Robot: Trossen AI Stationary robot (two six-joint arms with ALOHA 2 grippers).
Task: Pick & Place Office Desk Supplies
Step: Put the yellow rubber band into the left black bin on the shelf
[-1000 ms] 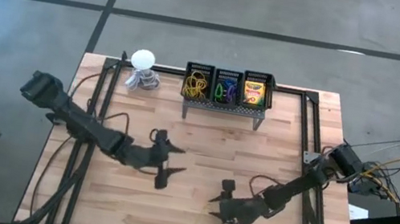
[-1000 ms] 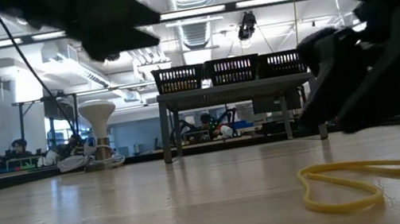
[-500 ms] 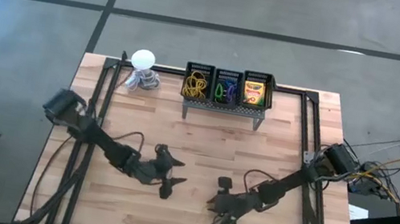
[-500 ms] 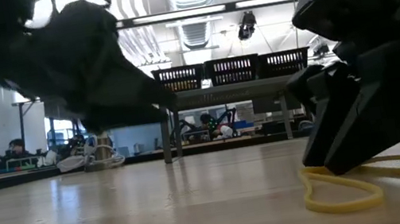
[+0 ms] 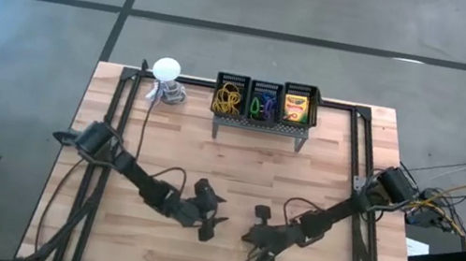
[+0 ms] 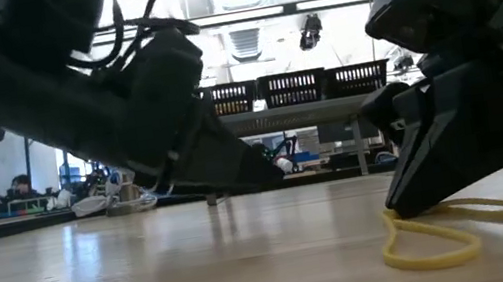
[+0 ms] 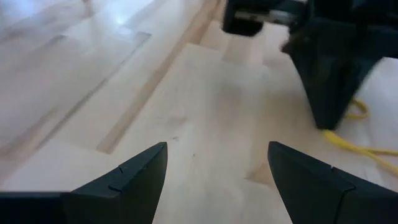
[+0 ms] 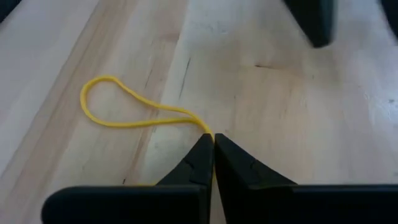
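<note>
Right wrist view: rubber band (image 8: 127,114) is pinched at mid-strand by right gripper (image 8: 213,144), jaws shut on it, well in front of stand (image 5: 260,124). Judged light, floppy, stretchy. Left gripper (image 7: 216,163) is held wide open beside the band.

table (image 5: 331,166): pale wood planks, visible grain and seams, light sheen | rubber band (image 8: 134,116): thin yellow rubber, smooth | right gripper (image 8: 213,152): dark matt plastic fingers, pinched on the band | left gripper (image 7: 214,168): same dark matt finish | stand (image 5: 260,127): grey perforated metal
</note>
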